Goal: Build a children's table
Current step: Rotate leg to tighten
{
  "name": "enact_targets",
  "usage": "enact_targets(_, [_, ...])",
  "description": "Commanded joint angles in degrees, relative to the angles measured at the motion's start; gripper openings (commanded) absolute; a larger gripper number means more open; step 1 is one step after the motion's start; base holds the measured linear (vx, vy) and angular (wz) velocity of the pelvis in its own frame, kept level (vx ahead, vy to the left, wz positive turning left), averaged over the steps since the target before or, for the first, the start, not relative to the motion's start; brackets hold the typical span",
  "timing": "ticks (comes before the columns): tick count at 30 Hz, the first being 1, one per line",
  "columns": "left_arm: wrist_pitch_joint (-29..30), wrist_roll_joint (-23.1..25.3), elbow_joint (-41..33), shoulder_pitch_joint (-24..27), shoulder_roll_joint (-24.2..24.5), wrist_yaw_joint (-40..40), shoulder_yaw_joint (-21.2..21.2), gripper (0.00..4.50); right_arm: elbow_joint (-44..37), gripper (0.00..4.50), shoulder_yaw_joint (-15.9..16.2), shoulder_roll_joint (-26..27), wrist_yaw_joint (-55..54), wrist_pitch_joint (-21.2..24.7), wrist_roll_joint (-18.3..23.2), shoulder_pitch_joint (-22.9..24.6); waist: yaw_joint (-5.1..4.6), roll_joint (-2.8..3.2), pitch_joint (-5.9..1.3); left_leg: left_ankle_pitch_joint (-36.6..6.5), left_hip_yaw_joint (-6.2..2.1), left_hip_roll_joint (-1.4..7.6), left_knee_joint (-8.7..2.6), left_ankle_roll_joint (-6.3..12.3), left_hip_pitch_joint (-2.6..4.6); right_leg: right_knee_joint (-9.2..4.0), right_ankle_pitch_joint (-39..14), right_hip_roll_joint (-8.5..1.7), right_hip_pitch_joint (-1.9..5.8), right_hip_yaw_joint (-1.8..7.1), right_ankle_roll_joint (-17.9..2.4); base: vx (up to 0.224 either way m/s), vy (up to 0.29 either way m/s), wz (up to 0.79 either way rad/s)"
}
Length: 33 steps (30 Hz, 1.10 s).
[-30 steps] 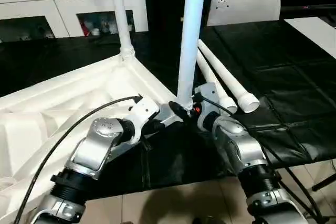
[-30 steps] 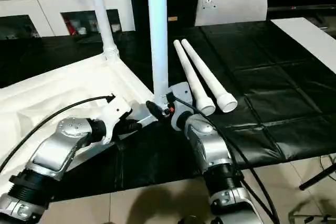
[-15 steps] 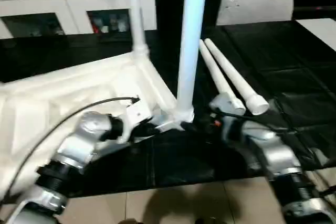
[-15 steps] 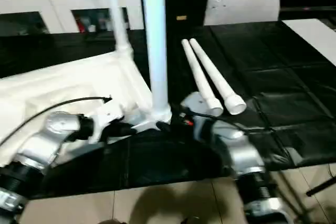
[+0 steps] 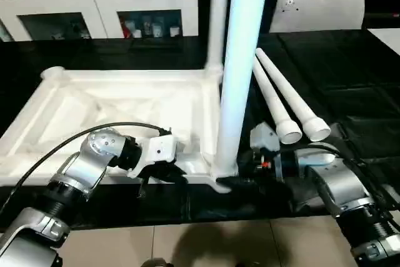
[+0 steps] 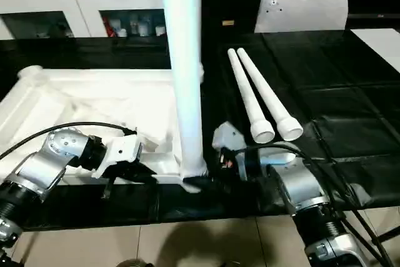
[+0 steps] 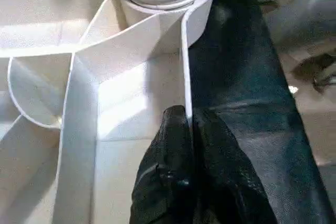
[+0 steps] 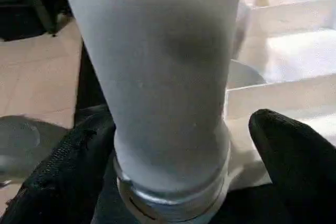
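The left hand [image 7: 189, 129] is pressed together on the near rim of the tabletop [image 5: 125, 101], one finger inside the wall and one outside, just left of the near right corner socket [image 7: 163, 3]. The tabletop lies upside down on the black-covered desk [image 5: 350, 73], ribs up.

The right hand [image 8: 173, 182] is spread around the base of the upright leg [image 5: 240, 60], its fingers [image 8: 294, 156] standing to either side of the threaded collar with a gap left on one side; the leg is not pinched. This leg stands in the near right socket. A second leg [image 5: 215, 17] stands in the far right socket. Two loose legs [image 6: 259, 101] lie side by side on the desk, to the right of the tabletop, open ends toward the near edge.

The step in hand is judged to be the seating of the second of four legs. For the next move, the leg would have to be gripped again and turned until the thread is fully taken up, while the rim is held steady; then a loose leg would be fetched.

The tops of both standing legs are cut off. How deep the thread sits in the socket cannot be made out. The near left corner is out of view, past the left edge of the picture.
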Motion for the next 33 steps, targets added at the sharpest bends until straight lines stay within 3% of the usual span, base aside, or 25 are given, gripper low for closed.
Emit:
enact_targets(1, [-2.5,1.7,0.6,-1.3,0.5,-2.9,-2.3,0.00,-0.9,4.28,1.0,-0.8,2.1,-0.5,-0.1,-1.2,-0.35,-0.37,-3.72,-13.6,-0.28,2.02,-4.13,2.95,0.11,-4.42,-20.6,-3.10,3.03,2.95,-9.5,0.000,0.000,0.00])
enact_targets(14, [-6.9,2.3,5.7,-3.7,0.1,-4.7,-3.0,0.00,1.0,3.01,2.2,-0.1,4.7,0.9,1.0,-2.4,-0.14,-0.24,-3.93,-12.9,-0.27,2.03,-4.02,2.60,0.04,-4.16,-18.5,-3.18,3.19,2.94,-10.2,0.000,0.000,0.00])
enact_targets(24, [-2.5,-0.2,4.5,-2.0,-1.0,-0.4,0.3,0.00,-0.8,2.70,0.3,3.9,0.6,5.4,4.5,0.3,-0.21,-0.37,-3.71,-14.1,-0.34,2.06,-4.21,2.01,0.16,-4.44,-21.8,-3.23,3.10,2.86,-9.4,0.000,0.000,0.00])
enact_targets(25, [1.5,-0.7,2.8,-1.1,-1.9,3.8,2.2,0.00,-1.1,2.70,-0.7,6.7,-4.4,6.5,4.4,1.3,-0.36,-0.69,-3.64,-14.3,-0.29,2.07,-4.26,1.86,0.14,-4.45,-22.4,-3.21,3.11,2.90,-9.2,0.000,0.000,0.00])
enact_targets(26, [4.1,-1.1,1.6,-0.5,-2.8,6.8,3.5,0.00,-1.1,2.70,-1.1,8.4,-7.6,7.0,4.1,1.7,-0.47,-0.29,-3.40,-14.7,-0.39,2.19,-4.37,1.11,0.14,-4.49,-24.1,-3.49,2.80,3.01,-9.0,0.000,0.000,0.00])
enact_targets(27, [7.6,-2.2,0.0,0.1,-4.1,10.2,5.3,0.00,-0.7,2.70,-1.6,10.5,-11.8,7.9,3.2,1.9,-0.80,-0.55,-3.26,-16.7,-0.49,1.88,-4.36,0.45,0.39,-5.09,-29.0,-3.50,2.74,2.61,-7.4,0.000,0.000,0.00])
enact_targets(29, [11.1,-2.8,-2.3,0.9,-5.6,13.4,6.7,0.00,0.1,2.70,-1.9,12.8,-15.9,8.2,2.0,1.8,-1.25,-0.87,-3.25,-16.8,-0.63,1.56,-4.32,0.11,0.41,-5.55,-32.1,-3.44,2.72,2.43,-5.7,0.000,0.000,0.00])
enact_targets(30, [16.2,-3.2,-5.7,2.0,-7.9,18.2,8.5,0.00,2.0,2.70,-2.5,16.3,-21.8,9.2,0.7,1.1,-2.08,-0.60,-3.26,-16.7,-0.87,1.70,-4.46,-0.13,0.22,-5.54,-32.1,-3.49,2.73,2.44,-5.1,0.000,0.000,0.00])
enact_targets(31, [16.8,-3.3,-6.1,2.1,-8.2,18.8,8.7,0.00,2.2,2.69,-2.6,16.8,-22.6,9.4,0.6,1.0,-2.55,-0.61,-3.25,-16.7,-0.96,1.82,-4.60,-0.28,-0.12,-5.23,-31.4,-3.42,2.87,2.42,-5.4,0.000,0.000,0.00])
enact_targets(33, [20.4,-3.5,-8.3,2.9,-10.3,22.7,10.1,0.00,3.9,2.69,-3.3,19.6,-27.1,10.3,0.0,0.1,-3.70,-0.60,-3.25,-17.6,-1.00,1.50,-4.33,0.05,0.00,-5.63,-32.0,-3.40,2.57,2.26,-5.3,0.000,0.000,0.00])
